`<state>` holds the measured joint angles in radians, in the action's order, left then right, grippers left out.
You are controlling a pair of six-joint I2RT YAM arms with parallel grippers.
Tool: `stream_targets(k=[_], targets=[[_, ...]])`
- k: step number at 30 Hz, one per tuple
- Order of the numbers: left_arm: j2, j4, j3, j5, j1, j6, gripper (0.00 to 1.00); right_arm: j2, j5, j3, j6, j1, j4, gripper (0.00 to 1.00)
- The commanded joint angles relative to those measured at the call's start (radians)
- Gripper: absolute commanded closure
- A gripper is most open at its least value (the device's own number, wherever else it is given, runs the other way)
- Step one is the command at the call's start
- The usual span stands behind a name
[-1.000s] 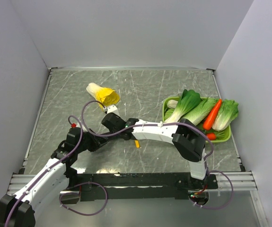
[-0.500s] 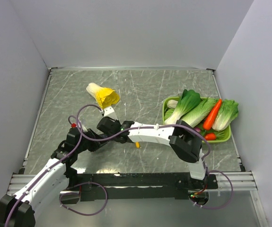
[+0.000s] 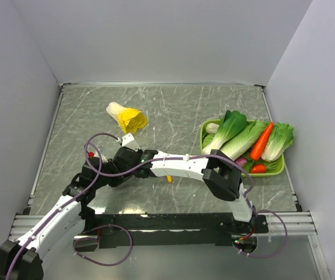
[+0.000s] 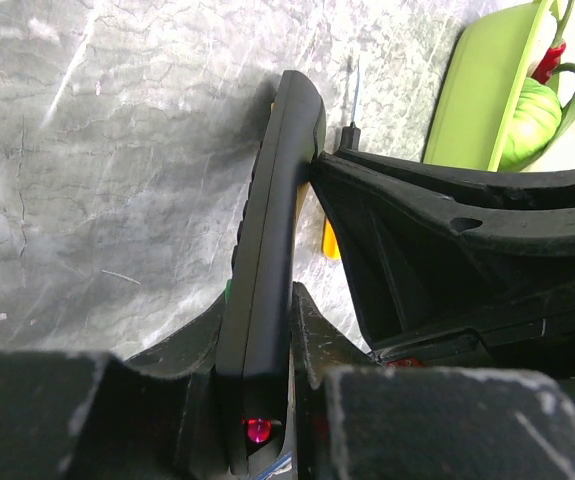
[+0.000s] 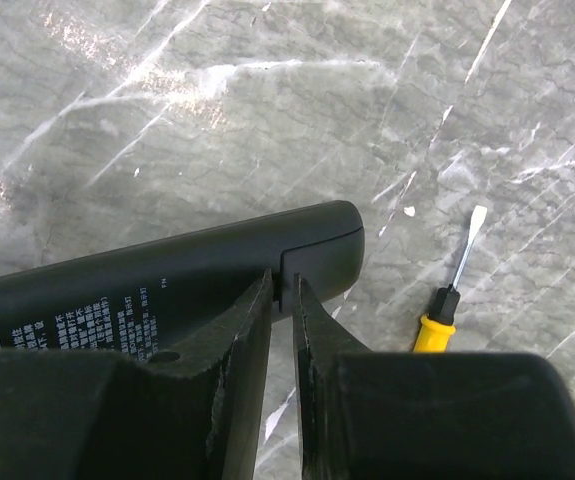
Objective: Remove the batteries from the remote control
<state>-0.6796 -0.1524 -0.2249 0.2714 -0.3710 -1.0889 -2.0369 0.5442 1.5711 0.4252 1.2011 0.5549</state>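
Seemingly, left end effector (image 4: pixel 257 335) grips remote (image 4: pixel 272 220).

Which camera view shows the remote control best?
The right wrist view: the remote control appears broadside, with its printed text and end seam visible. The left wrist view shows only its narrow edge; in the top external view the arms mostly hide it.

Your left arm (image 3: pixel 56 219) extends forward, left pincer (image 4: pixel 257 335) clamped edgewise on the remote control (image 4: pixel 272 220). Your right arm (image 3: pixel 182 166) reaches across leftward, right pincer (image 5: pixel 282 285) drawn almost together, tips against that remote.
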Motion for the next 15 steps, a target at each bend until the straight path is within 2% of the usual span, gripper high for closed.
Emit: stream_targets(k=[1, 15], targets=[[-0.015, -0.084, -0.004, -0.017, -0.009, 0.040, 0.99, -0.037, -0.007, 0.027, 0.004, 0.017, 0.086, 0.78], [-0.021, -0.082, -0.007, -0.017, -0.008, 0.041, 0.99, -0.045, 0.037, 0.061, 0.000, 0.023, 0.126, 0.78]])
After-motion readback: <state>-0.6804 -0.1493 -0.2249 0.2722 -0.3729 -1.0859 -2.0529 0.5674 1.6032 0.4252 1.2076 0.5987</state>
